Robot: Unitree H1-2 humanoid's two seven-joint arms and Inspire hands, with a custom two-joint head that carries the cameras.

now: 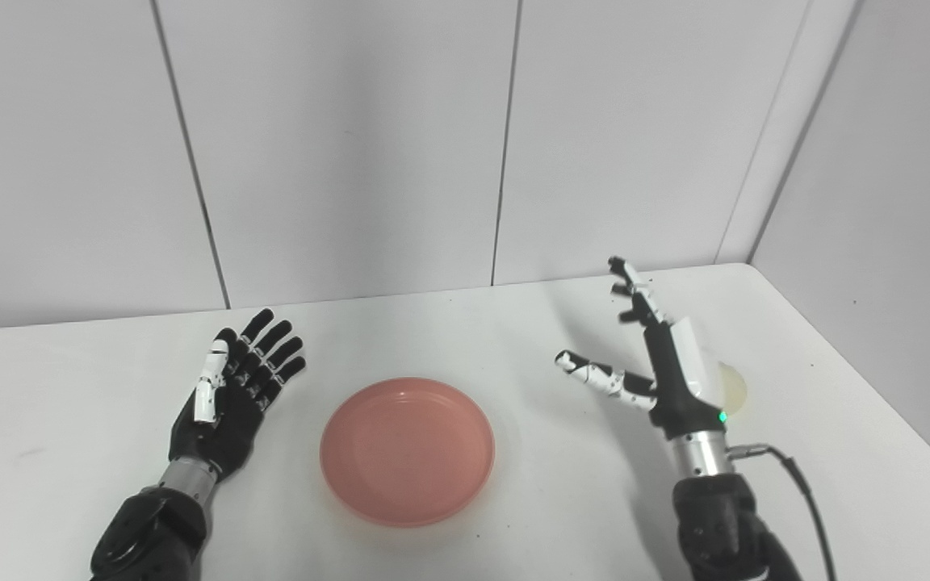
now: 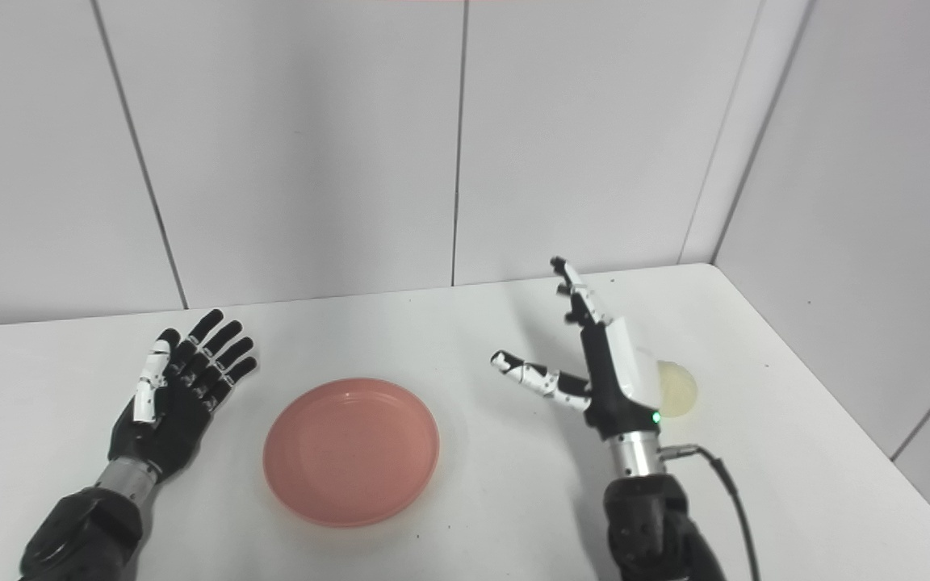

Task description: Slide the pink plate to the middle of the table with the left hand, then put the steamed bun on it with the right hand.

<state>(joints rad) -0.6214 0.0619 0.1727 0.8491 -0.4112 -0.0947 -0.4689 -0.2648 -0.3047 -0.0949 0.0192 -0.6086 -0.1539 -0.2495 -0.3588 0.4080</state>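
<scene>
Sitting near the table's (image 1: 69, 379) middle, the plate (image 1: 407, 450) lies flat between both hands. Off to its right, the bun (image 2: 677, 389) rests on the table, partly hidden behind the right hand (image 1: 659, 363), whose fingers are spread and grasp nothing. Left of the plate, the left hand (image 1: 231, 395) lies palm up, fingers released, clear of the rim.

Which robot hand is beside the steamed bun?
The right robot hand: the pale round steamed bun lies just behind it. The left robot hand rests open to the left of the round pink plate.
</scene>
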